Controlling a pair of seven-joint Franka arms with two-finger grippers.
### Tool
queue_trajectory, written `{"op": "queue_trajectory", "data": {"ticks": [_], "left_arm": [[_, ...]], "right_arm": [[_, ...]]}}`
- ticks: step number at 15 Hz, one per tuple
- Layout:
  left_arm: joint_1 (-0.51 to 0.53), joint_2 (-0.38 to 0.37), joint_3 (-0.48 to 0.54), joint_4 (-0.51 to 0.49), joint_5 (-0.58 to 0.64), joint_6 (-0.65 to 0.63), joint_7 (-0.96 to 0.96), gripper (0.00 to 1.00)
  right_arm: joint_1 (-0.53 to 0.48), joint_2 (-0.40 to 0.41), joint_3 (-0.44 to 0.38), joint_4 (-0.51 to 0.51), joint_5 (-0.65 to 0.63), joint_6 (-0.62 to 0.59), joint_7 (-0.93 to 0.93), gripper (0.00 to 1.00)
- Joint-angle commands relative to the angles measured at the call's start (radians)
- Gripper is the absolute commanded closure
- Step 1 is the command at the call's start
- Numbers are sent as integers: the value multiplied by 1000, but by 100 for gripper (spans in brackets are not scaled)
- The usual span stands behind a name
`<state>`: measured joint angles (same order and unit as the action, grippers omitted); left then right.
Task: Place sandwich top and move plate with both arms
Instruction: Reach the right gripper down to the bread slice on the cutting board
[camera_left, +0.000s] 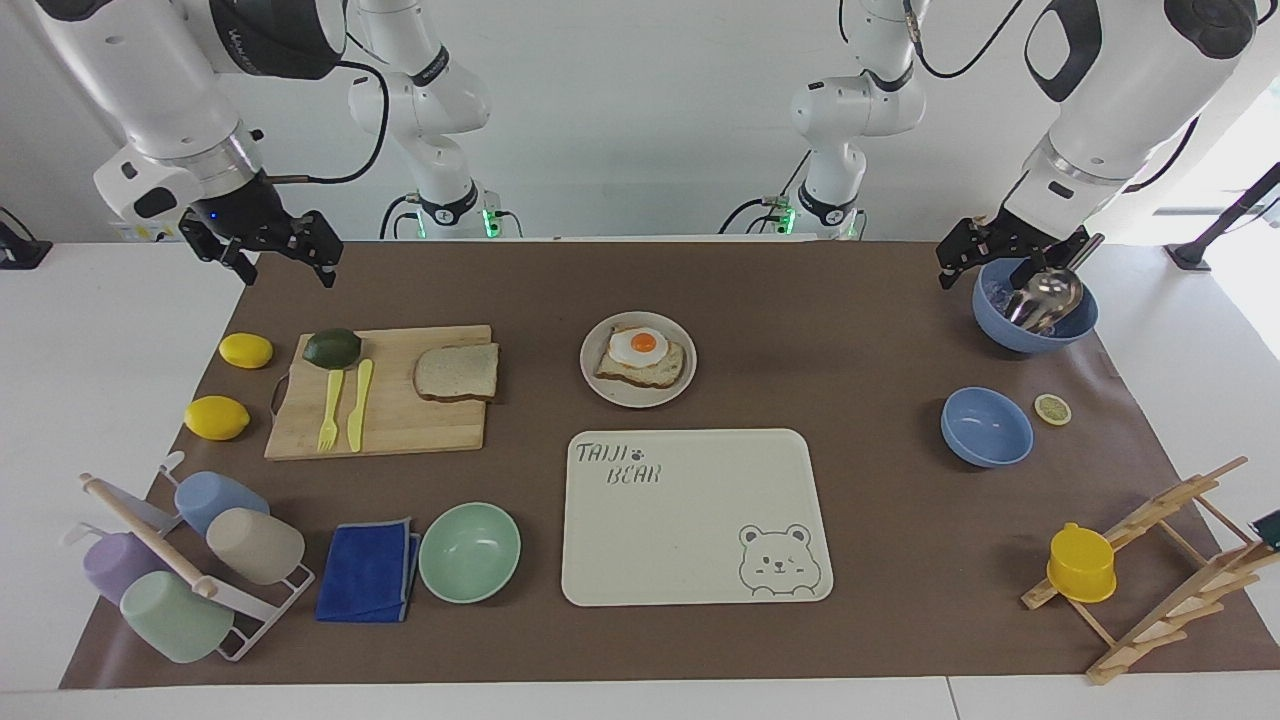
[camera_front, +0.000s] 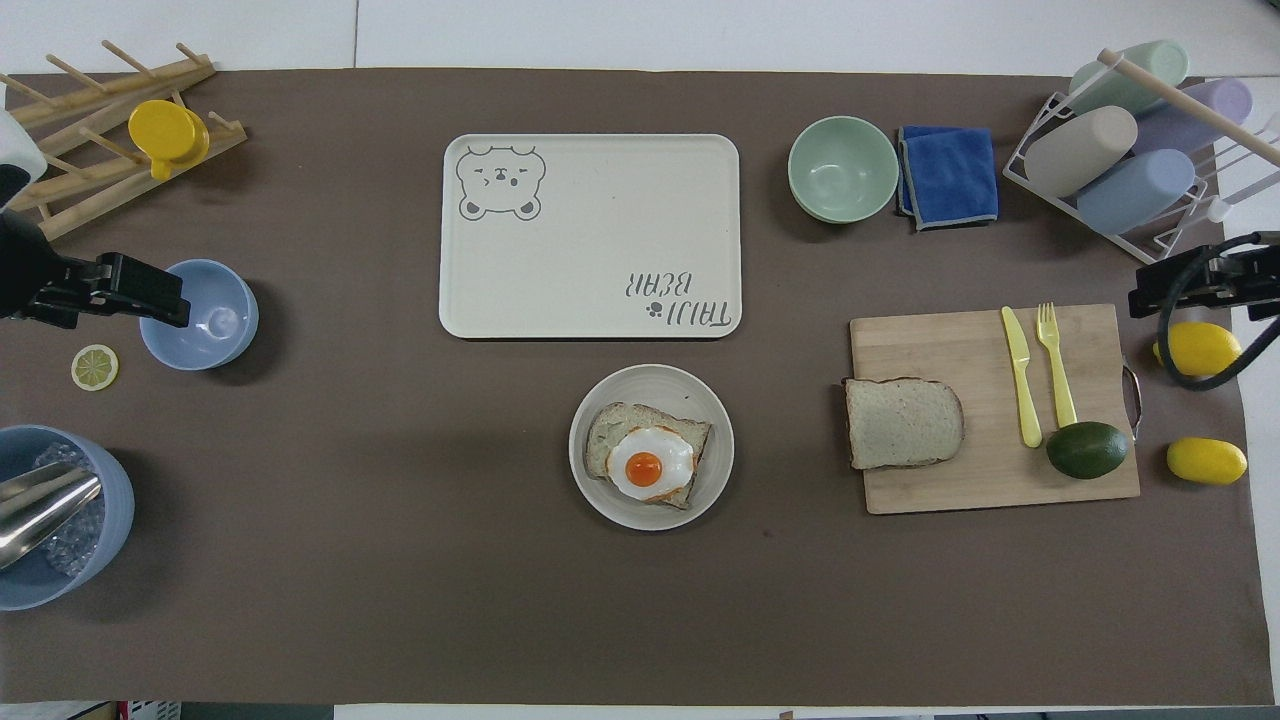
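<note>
One sandwich top (camera_left: 457, 372) lies on the cutting board (camera_left: 400, 425), toward the right arm's end from the one plate (camera_left: 601, 384), which holds the egg toast (camera_left: 640, 357). Two lemons (camera_left: 245, 350) lie beside the board. Right gripper (camera_left: 268, 252) and left gripper (camera_left: 1005, 258) hang over the table's ends; their fingers are apart.

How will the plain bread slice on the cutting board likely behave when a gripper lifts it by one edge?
The sandwich top looks thin and soft-crumbed, so it will probably sag and dent under pinching. It seems light. It lies flat on the cutting board, overhanging one edge slightly, which may offer a grip.
</note>
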<state>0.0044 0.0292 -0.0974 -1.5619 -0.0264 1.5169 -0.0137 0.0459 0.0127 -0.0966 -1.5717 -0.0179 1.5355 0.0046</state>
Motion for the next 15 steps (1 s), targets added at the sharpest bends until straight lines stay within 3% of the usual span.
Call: {"op": "queue_trajectory", "data": {"ticks": [1, 7, 9, 12, 15], "left_arm": [[11, -14, -10, -10, 14, 2, 11, 0], [11, -14, -10, -10, 16, 2, 11, 0], [11, -14, -10, -10, 14, 2, 11, 0], [11, -14, -10, -10, 16, 2, 11, 0], [11, -15, -10, -10, 14, 2, 11, 0]], "right_arm": [[-12, 9, 1, 18, 29, -14, -22, 0], [-12, 3, 1, 10, 33, -31, -43, 0], [-2, 9, 3, -1, 108, 0, -70, 0], [121, 22, 0, -71, 110, 81, -35, 0], [210, 131, 5, -85, 32, 167, 55, 0]]}}
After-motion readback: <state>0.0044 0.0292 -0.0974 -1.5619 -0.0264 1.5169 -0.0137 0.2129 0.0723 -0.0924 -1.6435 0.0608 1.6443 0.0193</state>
